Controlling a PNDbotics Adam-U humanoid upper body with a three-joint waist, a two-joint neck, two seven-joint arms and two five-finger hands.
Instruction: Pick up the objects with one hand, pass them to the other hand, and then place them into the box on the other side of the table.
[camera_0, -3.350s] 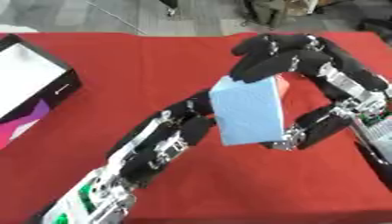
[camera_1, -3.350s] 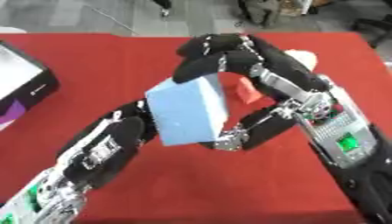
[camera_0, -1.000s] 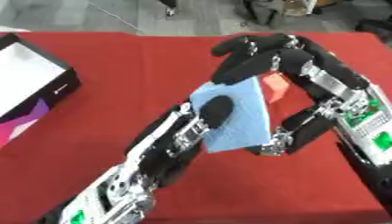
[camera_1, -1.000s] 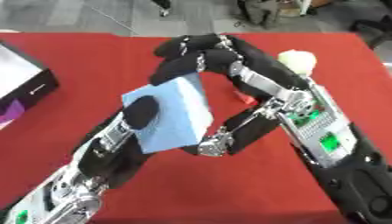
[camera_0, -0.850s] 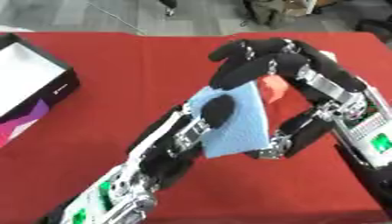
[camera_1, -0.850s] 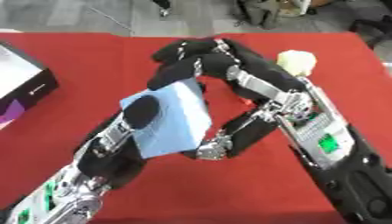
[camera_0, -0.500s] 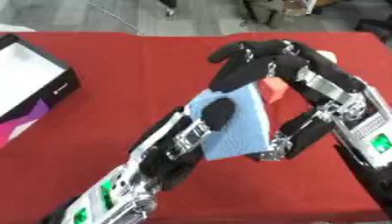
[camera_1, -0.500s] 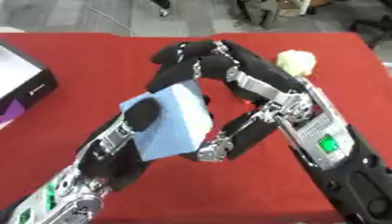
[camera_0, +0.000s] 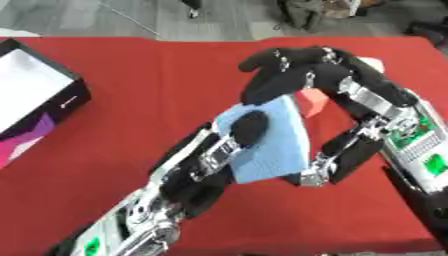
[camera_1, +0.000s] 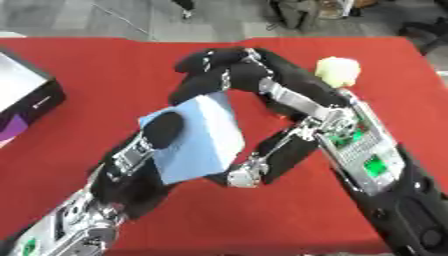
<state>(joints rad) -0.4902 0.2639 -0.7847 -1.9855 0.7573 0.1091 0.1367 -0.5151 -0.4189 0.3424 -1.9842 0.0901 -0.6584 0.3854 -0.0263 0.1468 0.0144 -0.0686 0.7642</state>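
While the light blue block is sitting mid-air over the middle of the red table, both hands are on it, so the handoff is in progress, not finished. The left hand is coming up from below with its fingers wrapped against the block's near face, a dark fingertip pressed on the front. The right hand is curling over the block's top edge from above, thumb reaching down to its lower corner; I can't tell which one is actually bearing the load. The pickup looks done. Still to go: one hand letting go, then the carry to the black box at the left edge. An orange-red object and a pale yellow-green one are waiting on the table behind.
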